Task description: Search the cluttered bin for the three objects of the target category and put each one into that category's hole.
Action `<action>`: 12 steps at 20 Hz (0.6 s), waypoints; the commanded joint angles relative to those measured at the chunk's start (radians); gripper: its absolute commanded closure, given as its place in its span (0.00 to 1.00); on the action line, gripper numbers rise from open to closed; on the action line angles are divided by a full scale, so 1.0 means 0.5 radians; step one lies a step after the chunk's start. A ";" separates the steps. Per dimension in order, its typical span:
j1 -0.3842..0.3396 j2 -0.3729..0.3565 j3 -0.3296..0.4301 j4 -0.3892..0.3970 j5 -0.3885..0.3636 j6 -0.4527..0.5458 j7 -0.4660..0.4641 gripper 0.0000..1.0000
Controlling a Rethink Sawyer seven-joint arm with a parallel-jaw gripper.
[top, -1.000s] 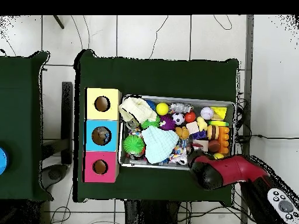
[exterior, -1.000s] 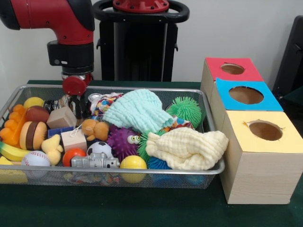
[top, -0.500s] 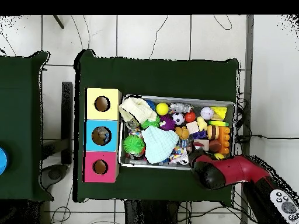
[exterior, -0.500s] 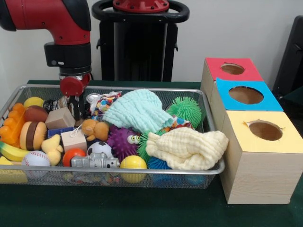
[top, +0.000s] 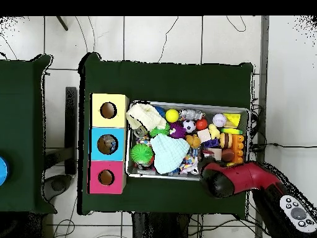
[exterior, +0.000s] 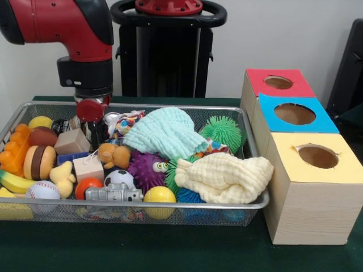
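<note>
Red and black, my arm's hand (exterior: 92, 131) dips into the wire bin (exterior: 249, 139) at its far corner, beside a wooden cube (exterior: 72, 141) and a toy bear (exterior: 113, 154). I cannot tell whether it is open. Three boxes with holes, red (exterior: 277, 83), blue (exterior: 294, 114), yellow (exterior: 317, 156), stand beside the bin on the green table (exterior: 170, 249).

No readable text, labels, brands or numbers in either view. Toys in the wire bin (exterior: 249, 207) carry no legible print. The three boxes (exterior: 309, 187) have plain red, blue and yellow tops, unmarked.
</note>
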 commanded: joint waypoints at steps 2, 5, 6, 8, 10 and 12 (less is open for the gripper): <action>0.150 0.103 -0.200 -0.312 -0.228 0.041 0.174 0.00; 0.159 0.137 -0.212 -0.334 -0.218 -0.009 0.173 0.00; 0.170 0.147 -0.225 -0.346 -0.229 -0.030 0.182 0.00; 0.184 0.158 -0.246 -0.363 -0.245 -0.059 0.186 0.00; 0.213 0.168 -0.276 -0.383 -0.276 -0.104 0.212 0.00; 0.237 0.187 -0.302 -0.404 -0.298 -0.162 0.241 0.00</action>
